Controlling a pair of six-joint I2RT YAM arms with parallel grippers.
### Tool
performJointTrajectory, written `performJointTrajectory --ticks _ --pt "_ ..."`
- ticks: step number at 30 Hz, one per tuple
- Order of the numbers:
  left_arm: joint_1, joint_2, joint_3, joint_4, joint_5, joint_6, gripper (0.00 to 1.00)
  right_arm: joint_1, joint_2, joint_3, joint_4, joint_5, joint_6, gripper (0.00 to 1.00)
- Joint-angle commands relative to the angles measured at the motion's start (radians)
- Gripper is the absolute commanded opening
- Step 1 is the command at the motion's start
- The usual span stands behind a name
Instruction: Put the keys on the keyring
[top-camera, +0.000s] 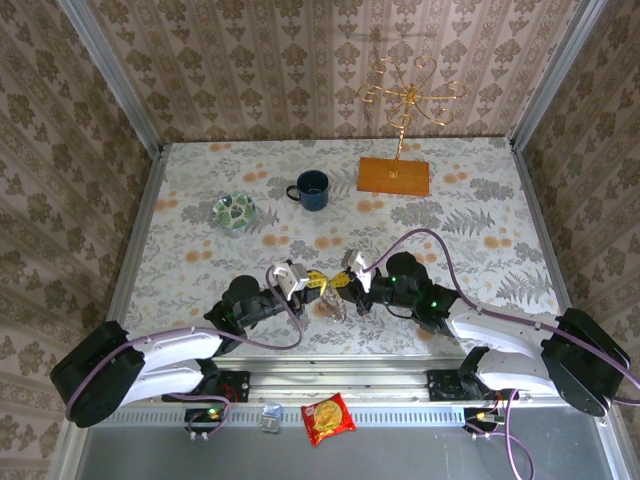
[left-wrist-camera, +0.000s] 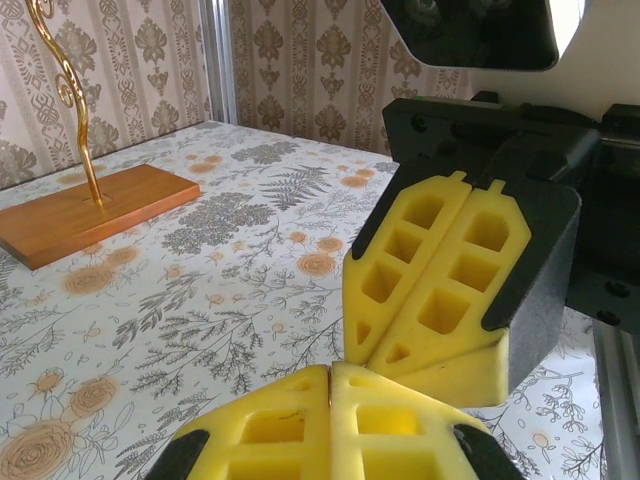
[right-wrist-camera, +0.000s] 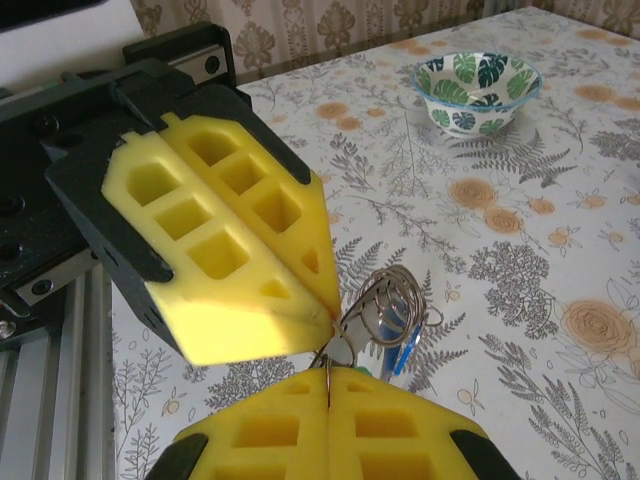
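Metal of the keyring stood up out of the seam of the right gripper, whose yellow pads were pressed shut on its thin edge. A blue key lay against the coil (whether threaded on, I could not tell). The left gripper was fully closed too, nothing visible between its pads, its tip just beside the ring. Both met near the front of the table, well apart from the blue mug.
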Motion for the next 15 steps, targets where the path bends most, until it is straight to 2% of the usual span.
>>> performJointTrajectory --ticks 1,15 --pt "-0.006 0.01 0.002 0.074 0.026 -0.028 0.0 -0.006 -0.006 0.009 0.035 0.031 0.016 0.0" --pt "-0.006 0.028 -0.001 0.104 0.034 -0.03 0.0 -0.007 -0.03 0.004 -0.004 0.09 -0.003 0.0"
